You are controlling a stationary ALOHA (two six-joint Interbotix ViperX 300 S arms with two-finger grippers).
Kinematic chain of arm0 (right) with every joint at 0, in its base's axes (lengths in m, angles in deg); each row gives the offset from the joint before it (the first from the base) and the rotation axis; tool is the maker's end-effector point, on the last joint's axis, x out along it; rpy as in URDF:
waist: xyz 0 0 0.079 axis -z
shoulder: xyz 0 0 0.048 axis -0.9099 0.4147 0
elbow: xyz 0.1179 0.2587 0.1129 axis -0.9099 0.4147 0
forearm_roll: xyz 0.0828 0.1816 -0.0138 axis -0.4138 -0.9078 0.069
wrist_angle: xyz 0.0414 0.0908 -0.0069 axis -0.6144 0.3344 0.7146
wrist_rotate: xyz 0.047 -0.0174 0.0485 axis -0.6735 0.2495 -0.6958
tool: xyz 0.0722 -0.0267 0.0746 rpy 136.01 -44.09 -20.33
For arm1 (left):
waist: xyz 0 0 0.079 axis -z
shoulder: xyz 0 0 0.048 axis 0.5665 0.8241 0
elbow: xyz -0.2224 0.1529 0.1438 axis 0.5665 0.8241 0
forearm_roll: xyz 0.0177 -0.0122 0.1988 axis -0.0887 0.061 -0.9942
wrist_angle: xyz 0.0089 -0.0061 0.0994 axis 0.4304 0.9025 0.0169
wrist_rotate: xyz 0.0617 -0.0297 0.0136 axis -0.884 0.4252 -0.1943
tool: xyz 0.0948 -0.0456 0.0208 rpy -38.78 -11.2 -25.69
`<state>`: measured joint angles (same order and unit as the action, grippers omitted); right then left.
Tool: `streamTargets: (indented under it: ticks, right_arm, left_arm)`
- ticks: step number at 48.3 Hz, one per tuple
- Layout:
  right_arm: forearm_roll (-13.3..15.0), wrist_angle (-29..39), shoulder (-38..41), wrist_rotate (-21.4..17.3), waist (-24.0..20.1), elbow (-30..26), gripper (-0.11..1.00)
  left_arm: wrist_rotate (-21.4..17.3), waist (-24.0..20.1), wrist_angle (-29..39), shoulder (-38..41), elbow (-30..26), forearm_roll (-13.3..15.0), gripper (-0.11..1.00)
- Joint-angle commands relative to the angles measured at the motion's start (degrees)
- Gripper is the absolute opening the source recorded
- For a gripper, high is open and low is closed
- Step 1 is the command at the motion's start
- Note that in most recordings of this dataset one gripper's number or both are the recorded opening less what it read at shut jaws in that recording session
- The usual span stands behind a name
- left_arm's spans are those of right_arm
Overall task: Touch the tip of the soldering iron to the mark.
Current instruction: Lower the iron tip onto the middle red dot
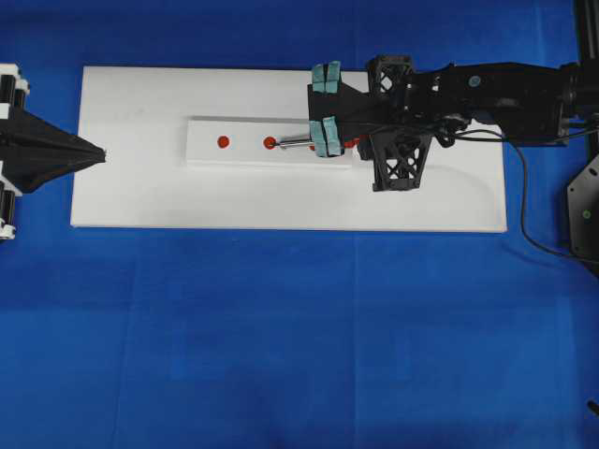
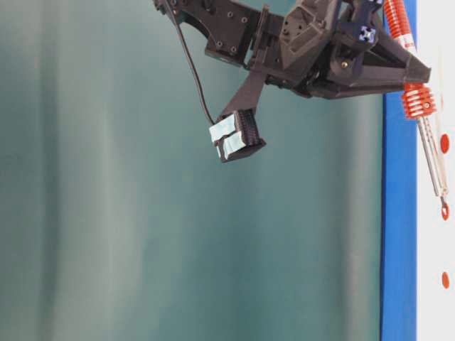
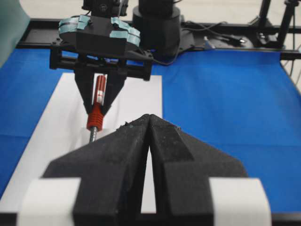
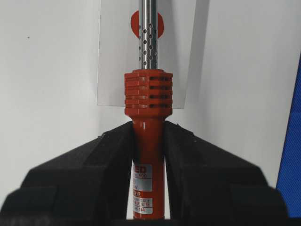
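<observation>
My right gripper (image 4: pixel 148 137) is shut on the orange-red handle of the soldering iron (image 4: pixel 148 94). In the overhead view the right gripper (image 1: pixel 344 140) holds the iron low over a white strip (image 1: pixel 206 154), pointing left. The silver shaft (image 1: pixel 298 143) ends in the tip (image 1: pixel 280 146), at the right edge of a red mark (image 1: pixel 270 142). The table-level view shows the tip (image 2: pixel 443 204) meeting that mark (image 2: pixel 445 212). Another red mark (image 1: pixel 223 141) lies further left. My left gripper (image 1: pixel 101 154) is shut and empty at the board's left edge, its fingertips (image 3: pixel 141 123) pressed together.
The strip lies on a white board (image 1: pixel 140 201) on a blue cloth (image 1: pixel 281 327). The right arm (image 1: pixel 487 94) reaches over the board's right end, and the iron's black cord (image 1: pixel 524 220) trails off to the right.
</observation>
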<state>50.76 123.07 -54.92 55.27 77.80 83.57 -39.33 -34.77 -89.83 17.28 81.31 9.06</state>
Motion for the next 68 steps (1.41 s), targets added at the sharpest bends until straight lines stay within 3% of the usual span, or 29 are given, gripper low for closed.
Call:
streamTargets:
  ticks: [1,57,68]
  right_arm:
    - [-0.1,-0.2,-0.6,-0.1,0.2,-0.9,0.06]
    - [-0.2,-0.1,-0.5,-0.1,0.2,-1.2,0.06]
    - [0.1,2.0,-3.7,-0.9,0.1,-2.5,0.06]
  left_arm:
    - [0.0,-0.1,-0.5,0.3,-0.5,-0.1,0.00]
    - [0.0,-0.1,-0.5,0.3,-0.5,-0.2,0.00]
    - [0.0,-0.1,-0.5,0.3,-0.6,-0.1,0.00]
